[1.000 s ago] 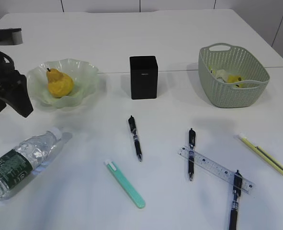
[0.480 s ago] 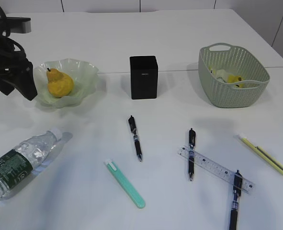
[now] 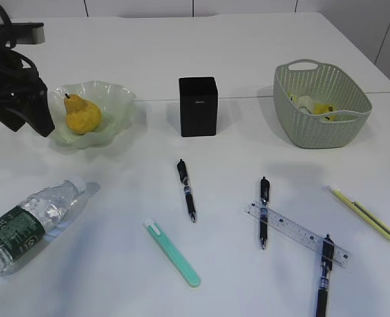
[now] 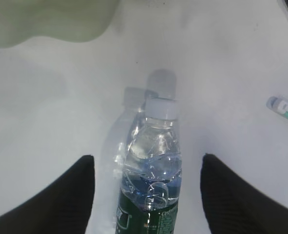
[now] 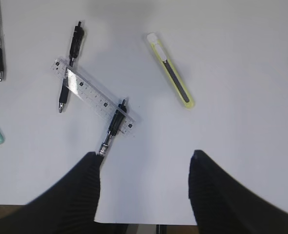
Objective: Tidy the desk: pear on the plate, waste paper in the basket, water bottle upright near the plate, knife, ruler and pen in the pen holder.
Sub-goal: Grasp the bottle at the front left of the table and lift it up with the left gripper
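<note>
Yellow pear point(image 3: 82, 115) sits in the plate point(image 3: 119, 94) (pen holder point(image 3: 197, 106) unfilled).

No text here can be read clearly. The pen holder point(image 3: 198, 106) has a tiny pale line of lettering on its front, but it is too small to read. The water bottle point(image 3: 31, 222), at about 8 o'clock on the tabletop point(image 3: 247, 53), has pale printing on its dark green label, also not legible. The ruler point(image 5: 95, 98) shows fine printed marks, but no numbers can be made out.
</note>
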Available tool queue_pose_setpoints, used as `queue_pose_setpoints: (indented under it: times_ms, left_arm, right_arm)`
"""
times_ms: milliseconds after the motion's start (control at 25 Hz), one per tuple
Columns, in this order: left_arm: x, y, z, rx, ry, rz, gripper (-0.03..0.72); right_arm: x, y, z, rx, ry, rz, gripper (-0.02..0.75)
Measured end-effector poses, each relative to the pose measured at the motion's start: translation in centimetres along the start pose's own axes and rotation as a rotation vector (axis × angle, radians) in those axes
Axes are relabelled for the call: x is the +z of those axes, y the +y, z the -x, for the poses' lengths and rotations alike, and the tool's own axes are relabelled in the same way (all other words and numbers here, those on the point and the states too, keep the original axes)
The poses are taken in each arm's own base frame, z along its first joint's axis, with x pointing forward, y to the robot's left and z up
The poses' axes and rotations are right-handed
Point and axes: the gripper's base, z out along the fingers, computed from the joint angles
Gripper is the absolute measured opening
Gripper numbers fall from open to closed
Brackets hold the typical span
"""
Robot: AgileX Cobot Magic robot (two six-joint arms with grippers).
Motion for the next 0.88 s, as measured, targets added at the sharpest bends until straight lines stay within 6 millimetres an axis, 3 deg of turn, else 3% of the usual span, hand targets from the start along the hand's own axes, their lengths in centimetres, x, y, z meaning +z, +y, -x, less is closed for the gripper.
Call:
queue_pose_setpoints:
  times_ms: [280,520,880]
  left_arm:
    - [0.1,-0.4,0.1,0.018,0.001,-0.004,0.612]
    - [1.8,-2.1,0.6,0.072,0.045,-0.007,0.619]
    - [5.0,-2.0,0.7,0.121,0.141,0.046,0.599]
  right_arm:
    - [0.0,0.0,0.0,0.000,0.000,0.000,0.459]
    - [0.0,0.0,0.0,0.000,0.000,0.000,0.459]
    - [0.0,0.0,0.0,0.000,0.000,0.000,0.459]
